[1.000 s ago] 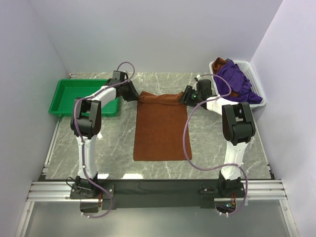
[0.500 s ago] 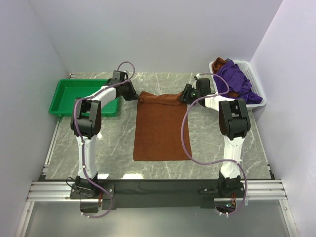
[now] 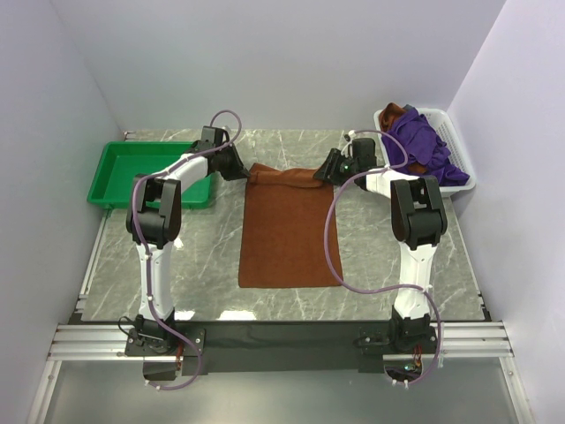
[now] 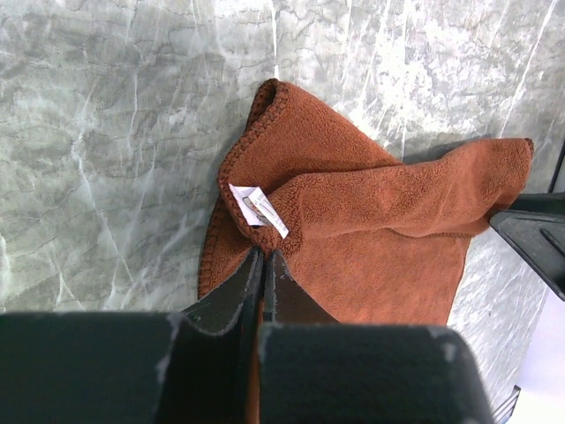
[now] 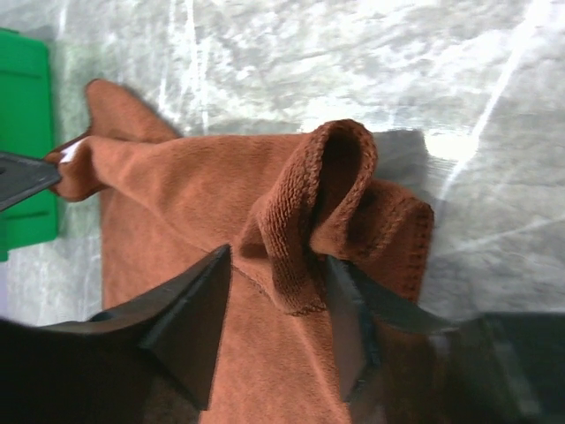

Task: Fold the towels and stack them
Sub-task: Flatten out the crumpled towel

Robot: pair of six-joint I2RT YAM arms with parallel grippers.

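A rust-brown towel (image 3: 287,231) lies spread on the marble table, its near part flat and its far edge bunched up. My left gripper (image 3: 245,174) is at the towel's far left corner and is shut on it; in the left wrist view the fingertips (image 4: 263,258) pinch the hem just below a white tag (image 4: 256,205). My right gripper (image 3: 324,175) is at the far right corner, open. Its jaws stand on either side of an upright curl of the towel's hem (image 5: 313,203), with a gap on the left side. More towels, purple and brown (image 3: 422,141), are heaped in the basket.
A white basket (image 3: 461,173) sits at the far right against the wall. A green tray (image 3: 124,177) stands at the far left beside my left arm. Both arms reach across the table's far half; purple cables loop over them.
My left gripper has shut on the towel's far left corner. My right gripper has slid a little left and farther onto the far right corner, still open.
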